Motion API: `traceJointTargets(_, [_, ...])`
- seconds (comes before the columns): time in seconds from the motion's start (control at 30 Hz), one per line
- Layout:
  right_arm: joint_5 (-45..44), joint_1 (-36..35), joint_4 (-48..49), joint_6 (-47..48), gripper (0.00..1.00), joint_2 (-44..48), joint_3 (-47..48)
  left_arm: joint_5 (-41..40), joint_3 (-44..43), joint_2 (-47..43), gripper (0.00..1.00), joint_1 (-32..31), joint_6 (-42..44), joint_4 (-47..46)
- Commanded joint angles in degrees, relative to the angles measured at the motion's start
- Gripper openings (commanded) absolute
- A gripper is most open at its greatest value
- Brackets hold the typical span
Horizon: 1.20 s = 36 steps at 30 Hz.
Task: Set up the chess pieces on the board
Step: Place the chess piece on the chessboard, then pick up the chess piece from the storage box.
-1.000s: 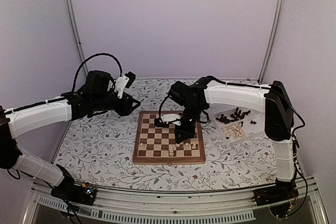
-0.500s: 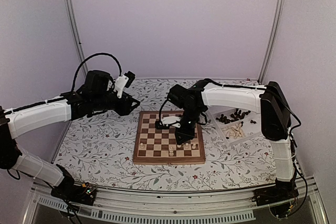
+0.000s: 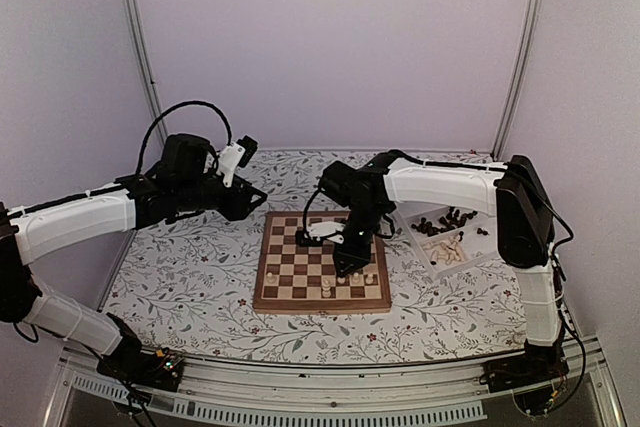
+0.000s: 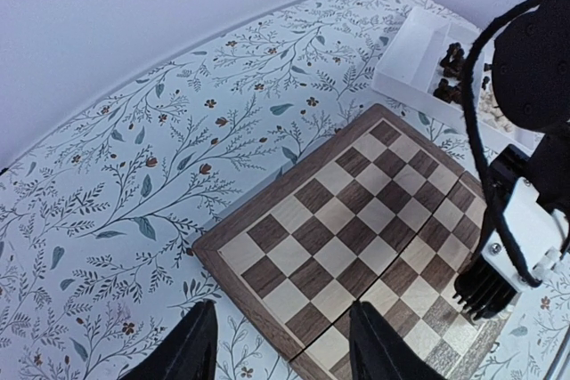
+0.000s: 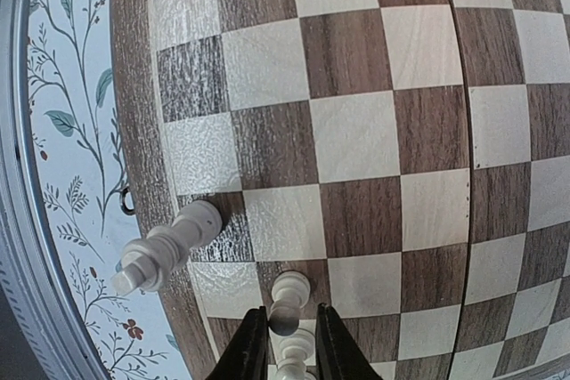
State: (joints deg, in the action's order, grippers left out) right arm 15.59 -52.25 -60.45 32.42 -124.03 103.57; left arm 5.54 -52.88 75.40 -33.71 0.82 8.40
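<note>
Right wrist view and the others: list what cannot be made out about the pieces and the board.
- Right wrist: the cream piece behind the one between the fingers of the right end effector is cut off by the bottom edge; its type is unclear.
- Top external: the tray pieces are too small to identify.
- Left wrist: the right arm hides squares of the board at lower right.
</note>
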Motion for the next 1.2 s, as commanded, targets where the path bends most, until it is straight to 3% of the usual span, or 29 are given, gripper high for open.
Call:
traceJointTargets(0.0, [-0.12, -0.45, -0.79, 0.28, 0.22, 1.12, 0.67, 0.59, -1.3, -0.7, 0.53, 0.76, 0.31, 0.16])
traceJointTargets(0.17, [-2.09, 0.52, -1.01, 0.6, 0.24, 3.02, 0.66, 0.49, -1.35, -0.43, 0.53, 0.76, 0.32, 0.29])
traceJointTargets(0.3, [-1.34, 5.95, 0.76, 0.23, 0.26, 8.21, -2.07, 0.22, -1.03, -0.27, 0.53, 0.76, 0.32, -0.06])
traceJointTargets(0.57, [0.28, 30.65, 9.11, -2.67, 0.29, 25.7, -19.44, 2.18, 0.24, -0.01, 0.52, 0.54, -1.31, -4.72])
traceJointTargets(0.8, [8.76, 45.78, 13.33, -4.38, 0.33, 29.62, -33.2, 2.09, -2.45, 0.89, 0.52, -0.99, -4.25, -3.75])
traceJointTargets(1.0, [9.54, 48.69, 10.97, -5.05, 0.36, 28.46, -36.57, 1.48, -5.06, 0.96, 0.52, -2.86, -7.55, -2.22])
traceJointTargets(1.17, [4.45, 48.65, 8.7, -3.51, 0.38, 29.02, -39.16, 1.06, -7.1, 2.51, 0.52, -3.02, -6.87, -0.65])
